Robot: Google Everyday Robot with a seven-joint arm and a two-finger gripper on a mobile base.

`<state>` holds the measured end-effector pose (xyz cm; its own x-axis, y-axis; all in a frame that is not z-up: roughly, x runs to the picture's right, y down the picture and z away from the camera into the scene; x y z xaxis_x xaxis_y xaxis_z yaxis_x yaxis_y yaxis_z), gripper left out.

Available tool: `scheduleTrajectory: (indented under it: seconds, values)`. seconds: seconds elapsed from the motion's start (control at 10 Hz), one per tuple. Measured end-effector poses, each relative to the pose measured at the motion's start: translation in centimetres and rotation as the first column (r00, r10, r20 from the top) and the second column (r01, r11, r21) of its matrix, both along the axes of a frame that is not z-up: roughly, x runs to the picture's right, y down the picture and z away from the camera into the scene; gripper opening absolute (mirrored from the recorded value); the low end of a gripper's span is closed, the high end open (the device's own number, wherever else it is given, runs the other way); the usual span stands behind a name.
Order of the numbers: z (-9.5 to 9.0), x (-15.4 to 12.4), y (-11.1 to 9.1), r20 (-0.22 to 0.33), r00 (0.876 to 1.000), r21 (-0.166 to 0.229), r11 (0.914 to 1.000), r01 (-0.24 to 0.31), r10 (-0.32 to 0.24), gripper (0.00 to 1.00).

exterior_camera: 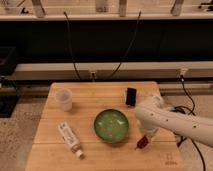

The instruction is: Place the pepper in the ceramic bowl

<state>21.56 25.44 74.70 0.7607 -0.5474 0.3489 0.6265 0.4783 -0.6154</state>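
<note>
A laboratory or robot test area is indicated. A plain wooden table [100,97] is set before a dark wall panel [40,45], along which a pale rail [45,69] is run. Black cables [70,45] are hung down the panel to an outlet [93,75] mounted on the rail, and a further cable [187,97] is laid over the speckled floor [20,125] at the right. Metal frame legs [39,7] are seen on a ledge above. A white robot arm [165,117] is extended over the table, with the gripper [142,141] positioned low over the table's front right part.
</note>
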Motion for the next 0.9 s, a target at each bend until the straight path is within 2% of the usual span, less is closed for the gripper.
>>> scheduleTrajectory:
  seconds: [0.3, 0.7, 0.9]
  values:
    - [-0.2, -1.1, -1.1, 0.017, 0.999, 0.011, 0.9991, 0.041, -0.041, 0.00]
    - [-0.3, -5.5, -2.5, 0.047, 0.993, 0.018, 0.9945, 0.103, -0.104, 0.00]
    - [-0.3, -6.0, -3.0, 0.056, 0.991, 0.023, 0.9924, 0.121, -0.122, 0.00]
